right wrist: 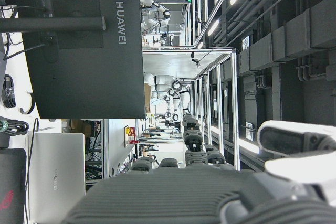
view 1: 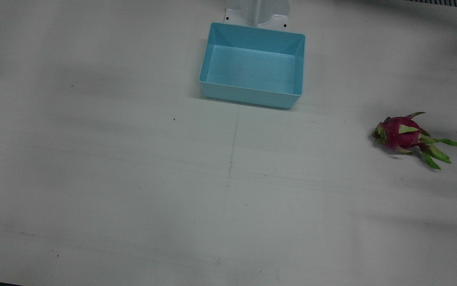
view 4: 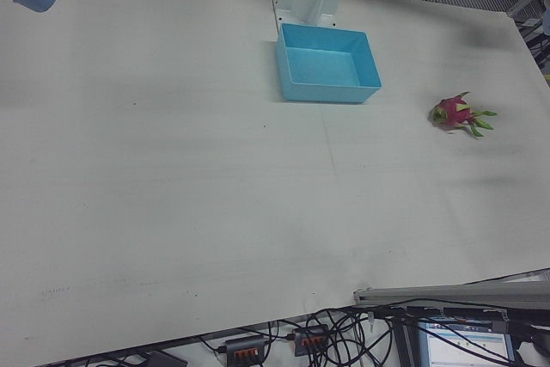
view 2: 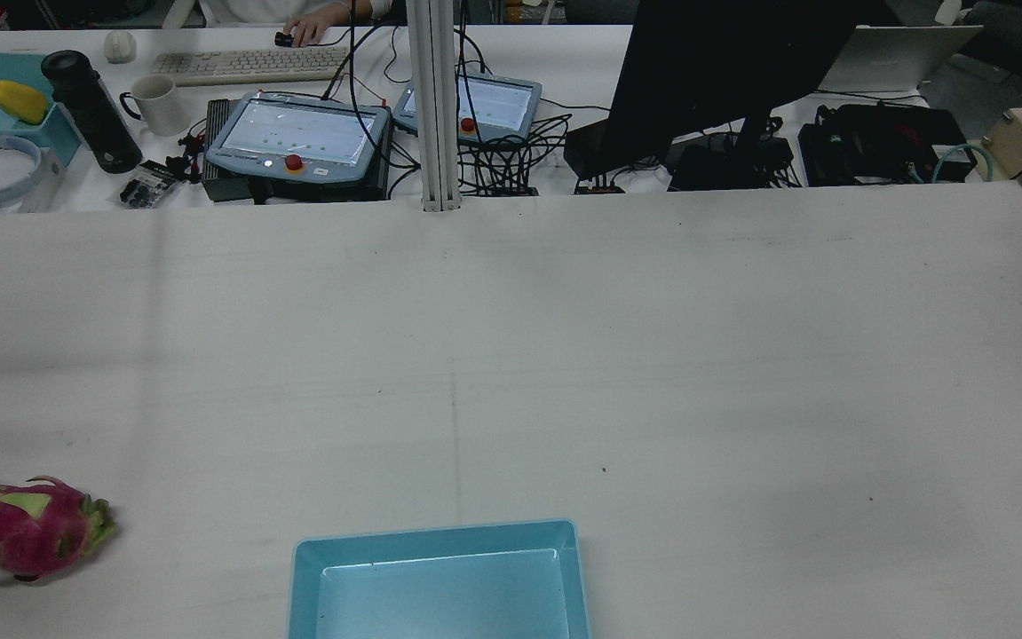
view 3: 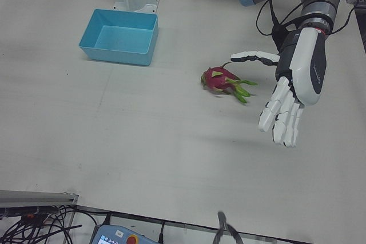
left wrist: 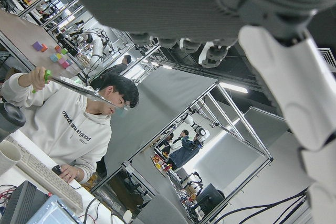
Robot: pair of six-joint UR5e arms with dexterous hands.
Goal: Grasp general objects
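Note:
A pink dragon fruit (view 1: 405, 136) with green scales lies on the white table, on the robot's left side; it also shows in the rear view (view 2: 27, 530), the left-front view (view 3: 223, 80) and the right-front view (view 4: 455, 113). My left hand (view 3: 291, 87) hangs in the air to the right of the fruit and above the table, fingers spread and pointing sideways, open and holding nothing. The right hand shows only in its own view (right wrist: 220, 192), as a palm and part of a finger; whether it is open or shut does not show.
A light blue empty bin (view 1: 216, 51) stands near the arm pedestal (view 1: 258, 12) at the table's middle. Beyond the far edge sit teach pendants (view 2: 297, 133), a dark monitor (view 2: 724, 71), cables and a person's hand (view 2: 315, 27) at a keyboard.

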